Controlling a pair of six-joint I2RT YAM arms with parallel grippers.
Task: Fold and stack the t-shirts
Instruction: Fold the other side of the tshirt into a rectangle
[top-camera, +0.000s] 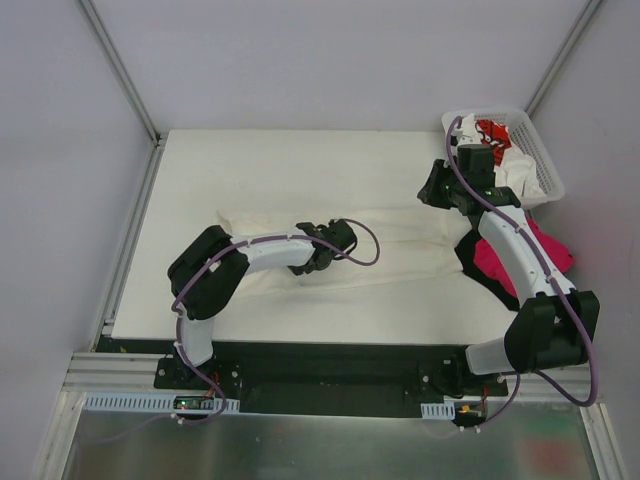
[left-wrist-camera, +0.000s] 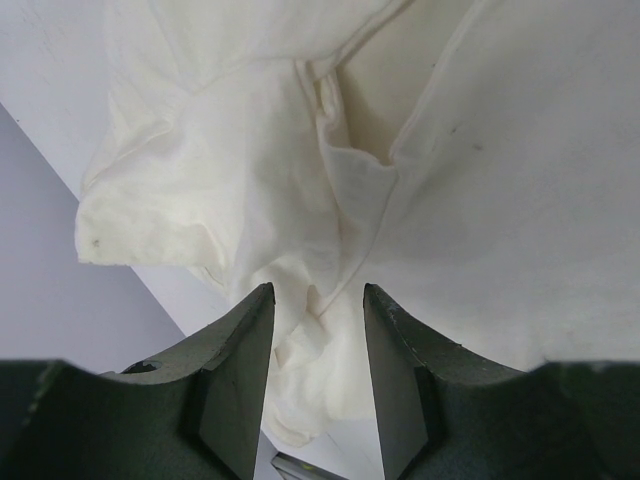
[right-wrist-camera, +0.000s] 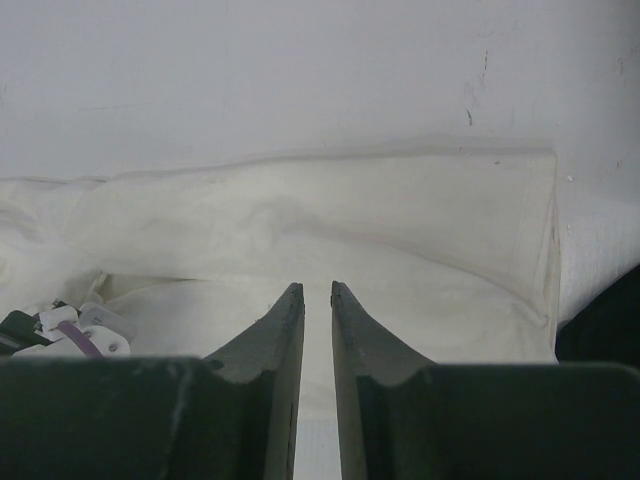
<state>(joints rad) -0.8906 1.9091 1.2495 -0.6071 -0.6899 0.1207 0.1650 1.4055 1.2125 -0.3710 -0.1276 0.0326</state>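
The shirt lies across the surface, with a bunched fold below the part-open, empty left end effector. The right end effector has narrow jaws above the shirt's right end, and it grips nothing. I'd draw the cloth taut and flat before folding.

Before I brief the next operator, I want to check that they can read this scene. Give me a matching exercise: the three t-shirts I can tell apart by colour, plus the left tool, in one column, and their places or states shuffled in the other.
Column one:
1. cream t-shirt
2. magenta-pink t-shirt
3. red-print t-shirt
4. left tool

Column two:
A. in the white basket at the far right corner
B. part open above bunched cream cloth
C. at the right edge of the table, partly under the right arm
D. spread across the middle of the table

Pairs: 1-D, 2-C, 3-A, 4-B
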